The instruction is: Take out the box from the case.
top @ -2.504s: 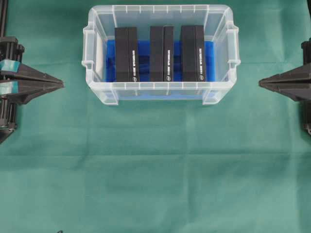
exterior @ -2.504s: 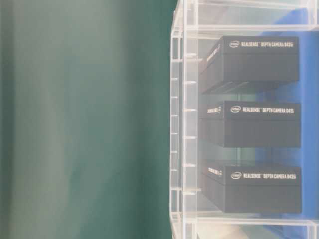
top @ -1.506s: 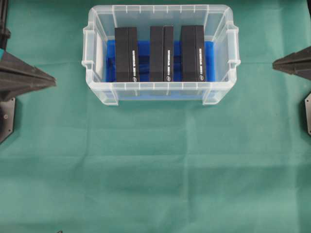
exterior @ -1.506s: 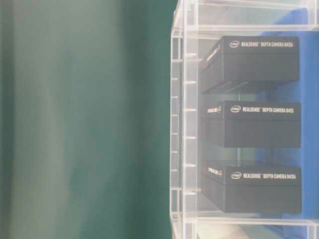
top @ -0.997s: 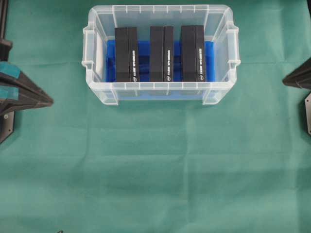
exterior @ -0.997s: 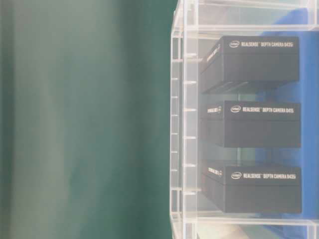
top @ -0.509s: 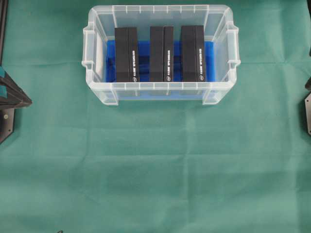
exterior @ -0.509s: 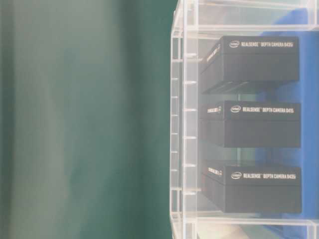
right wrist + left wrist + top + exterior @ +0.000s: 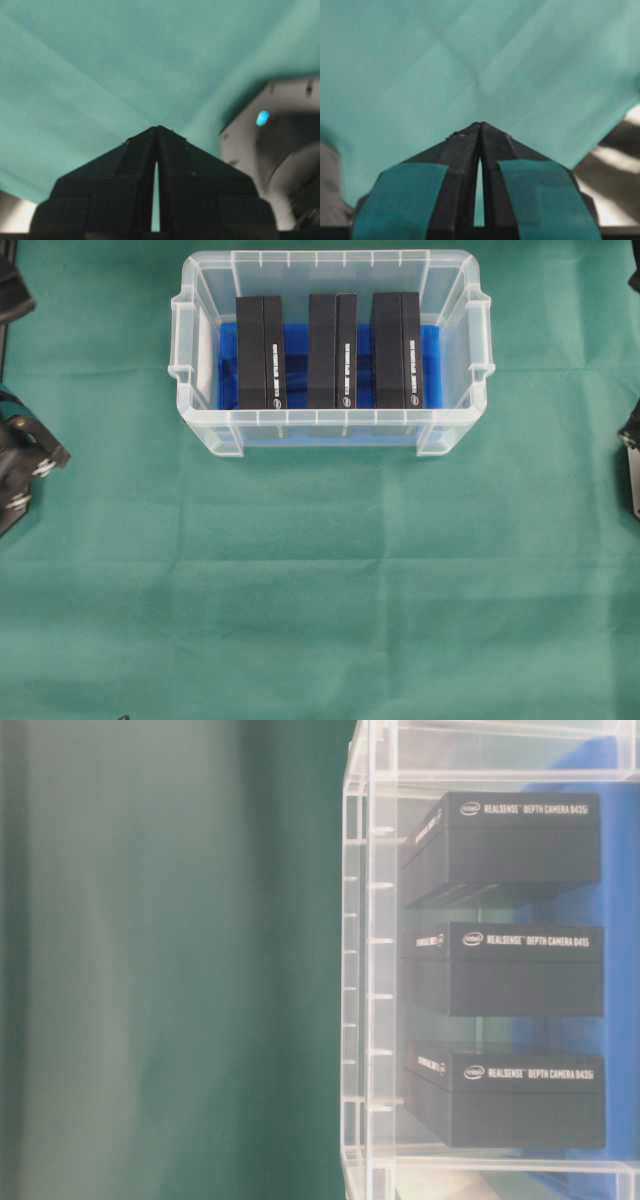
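Three black boxes [image 9: 334,337] stand side by side in the case [image 9: 330,427] on its blue lining, none yet lifted. Since a second ago I have kept both arms near the frame edges and tipped the wrists downward, so extraction has not begun. The left gripper [image 9: 480,126] and right gripper [image 9: 157,129] each point at the green cloth on the desk [image 9: 320,590], jaws pressed together, holding nothing, well apart from the case.

Left claw [image 9: 480,125] with its tips pressed together, nothing between them, above creased green cloth [image 9: 470,60]
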